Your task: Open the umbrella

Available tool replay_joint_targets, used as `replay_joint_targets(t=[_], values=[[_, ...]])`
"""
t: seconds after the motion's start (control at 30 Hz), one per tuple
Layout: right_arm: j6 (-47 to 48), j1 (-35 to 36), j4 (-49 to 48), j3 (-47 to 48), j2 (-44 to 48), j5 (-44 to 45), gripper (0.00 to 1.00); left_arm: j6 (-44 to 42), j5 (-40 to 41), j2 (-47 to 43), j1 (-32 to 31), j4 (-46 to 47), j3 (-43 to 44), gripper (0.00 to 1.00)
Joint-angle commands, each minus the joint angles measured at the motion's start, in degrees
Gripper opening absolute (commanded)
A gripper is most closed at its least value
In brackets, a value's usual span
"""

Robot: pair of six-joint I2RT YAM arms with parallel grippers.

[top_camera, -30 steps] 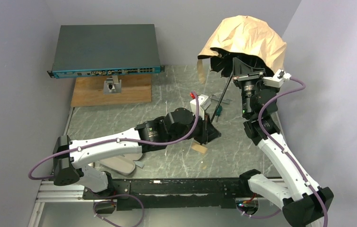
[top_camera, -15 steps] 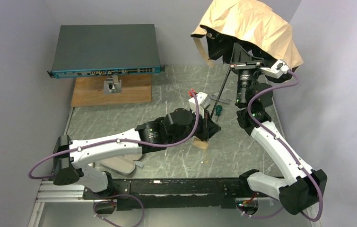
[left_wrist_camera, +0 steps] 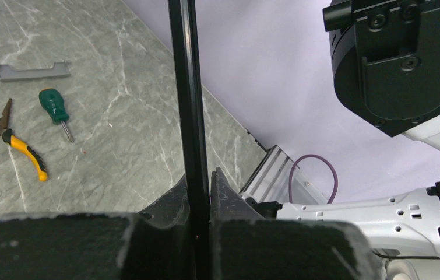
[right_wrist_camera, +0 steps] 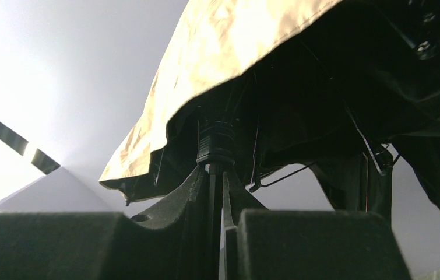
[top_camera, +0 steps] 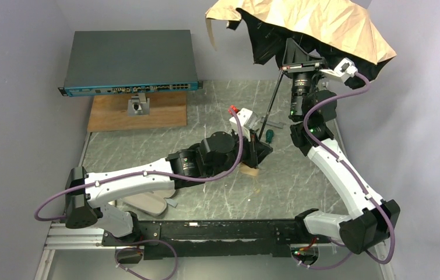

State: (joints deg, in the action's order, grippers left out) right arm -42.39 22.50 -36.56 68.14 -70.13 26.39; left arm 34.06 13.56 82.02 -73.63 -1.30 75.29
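Observation:
The umbrella's tan canopy (top_camera: 316, 23) is spread wide at the top right, with its black underside and ribs showing. Its black shaft (top_camera: 271, 105) slants down to my left gripper (top_camera: 259, 149), which is shut on the lower shaft (left_wrist_camera: 183, 87) above the table. A cream handle end (top_camera: 251, 171) shows just below that gripper. My right gripper (top_camera: 290, 58) is shut on the shaft high up, right under the black runner (right_wrist_camera: 214, 143) and the canopy (right_wrist_camera: 217, 52). The pale pink sleeve (top_camera: 150, 205) lies under my left arm.
A green screwdriver (left_wrist_camera: 54, 108), yellow-handled pliers (left_wrist_camera: 2, 134) and a grey bracket (left_wrist_camera: 34, 71) lie on the marble table (top_camera: 165, 143) near the shaft. A network switch (top_camera: 130, 61) on a wooden board (top_camera: 136, 114) stands at the back left. Walls close in on both sides.
My right gripper has risen along the shaft, pushing the runner up. The canopy has spread from a crumpled dome to a wide shape. My left gripper has shifted slightly back.

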Motion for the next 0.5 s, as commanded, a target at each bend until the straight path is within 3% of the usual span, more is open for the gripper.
replay_joint_targets(t=[0.0, 0.47], values=[[4.33, -13.41, -15.17, 9.91, -4.33, 21.78, 0.0, -6.5, -21.21, -2.93, -13.77, -19.61, -5.46, 0.0], [0.74, -17.56, -11.87, 18.6, -7.96, 18.97, 0.0, -7.91, -22.04, -1.84, -15.0, -21.24, -5.58, 0.0]])
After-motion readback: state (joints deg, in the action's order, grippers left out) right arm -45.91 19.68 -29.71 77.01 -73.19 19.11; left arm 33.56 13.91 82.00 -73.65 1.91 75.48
